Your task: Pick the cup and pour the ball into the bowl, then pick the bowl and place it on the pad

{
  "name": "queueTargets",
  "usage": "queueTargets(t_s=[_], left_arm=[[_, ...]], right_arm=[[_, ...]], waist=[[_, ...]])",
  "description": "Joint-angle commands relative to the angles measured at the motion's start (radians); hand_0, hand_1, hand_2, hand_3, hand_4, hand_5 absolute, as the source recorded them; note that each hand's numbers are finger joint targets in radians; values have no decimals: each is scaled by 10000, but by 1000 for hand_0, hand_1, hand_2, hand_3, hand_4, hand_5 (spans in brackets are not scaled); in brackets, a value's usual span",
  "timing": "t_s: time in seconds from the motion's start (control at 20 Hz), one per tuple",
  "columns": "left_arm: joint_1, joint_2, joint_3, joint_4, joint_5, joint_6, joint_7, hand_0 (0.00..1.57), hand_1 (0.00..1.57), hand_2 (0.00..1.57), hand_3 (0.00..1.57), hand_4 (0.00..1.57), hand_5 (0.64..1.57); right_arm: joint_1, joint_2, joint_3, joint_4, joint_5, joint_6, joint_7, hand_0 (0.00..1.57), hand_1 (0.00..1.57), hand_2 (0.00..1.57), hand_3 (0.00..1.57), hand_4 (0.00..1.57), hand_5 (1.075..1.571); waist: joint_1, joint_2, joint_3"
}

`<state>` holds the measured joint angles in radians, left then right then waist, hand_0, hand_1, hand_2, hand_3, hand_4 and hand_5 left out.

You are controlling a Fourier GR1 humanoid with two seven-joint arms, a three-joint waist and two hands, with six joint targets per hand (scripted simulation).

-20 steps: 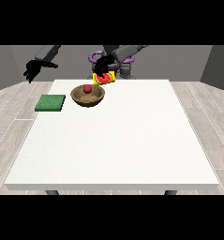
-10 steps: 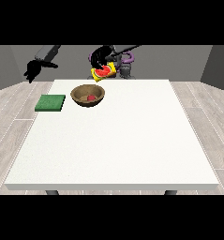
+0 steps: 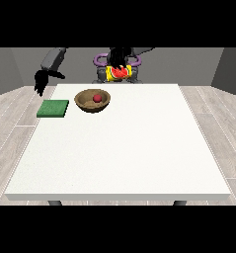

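Note:
A brown bowl (image 3: 85, 104) stands on the white table (image 3: 119, 148) at the far left, with a red ball (image 3: 97, 98) inside it. Just left of it lies the green pad (image 3: 53, 108). The yellow cup (image 3: 119, 73), red at its mouth, hangs tilted over the table's far edge, right of the bowl. The hand at the view's right (image 3: 118, 58) is shut on it from above. The hand at the view's left (image 3: 40, 82) hangs beyond the table's left corner, behind the pad, its fingers pointing down and holding nothing.
The robot's torso with purple parts (image 3: 98, 61) stands behind the table's far edge. Bare white table stretches from the bowl and pad towards the camera and to the right.
The hand with the cup has moved right and slightly up, away from the bowl. The hand at the view's left has sunk a little. The ball stays in the bowl.

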<state>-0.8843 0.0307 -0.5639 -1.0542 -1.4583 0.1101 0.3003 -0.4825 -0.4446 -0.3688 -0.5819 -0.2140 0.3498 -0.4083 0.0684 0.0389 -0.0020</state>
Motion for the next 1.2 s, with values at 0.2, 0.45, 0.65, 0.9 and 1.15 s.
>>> queueTargets(t_s=[0.2, 0.45, 0.65, 0.9, 1.15], left_arm=[[1736, 471, 2936, -1185, 3739, 1607, -1260, 494, 494, 1571, 1551, 878, 1565], [1794, 162, 4806, -1529, 6960, 1441, -2684, 1177, 1177, 1400, 1125, 775, 1537], [2257, -283, 5676, -1317, 8950, 1416, -3954, 782, 782, 704, 94, 861, 1531], [2698, -300, 6034, -921, 10885, 1849, -5152, 0, 0, 0, 0, 0, 1545], [3169, -166, 6735, 62, 11403, 909, -5878, 0, 0, 0, 0, 0, 1519]], right_arm=[[0, 69, -346, -110, -333, -516, 297, 0, 0, 0, 0, 470, 1557], [121, 598, -180, -454, -282, -609, -194, 0, 0, 0, 0, 256, 1565], [-200, 794, -10, -837, -415, -382, 211, 0, 0, 0, 0, 385, 1569], [-499, 1504, 487, -1287, -180, -740, 251, 0, 0, 0, 0, 373, 1564], [-6, 1705, 1041, -1521, 87, -785, 1005, 0, 0, 0, 0, 111, 1541]], waist=[[1041, 308, -19], [831, 1267, -31], [388, 1859, -41], [-323, 2436, -7], [-728, 1408, 15]])
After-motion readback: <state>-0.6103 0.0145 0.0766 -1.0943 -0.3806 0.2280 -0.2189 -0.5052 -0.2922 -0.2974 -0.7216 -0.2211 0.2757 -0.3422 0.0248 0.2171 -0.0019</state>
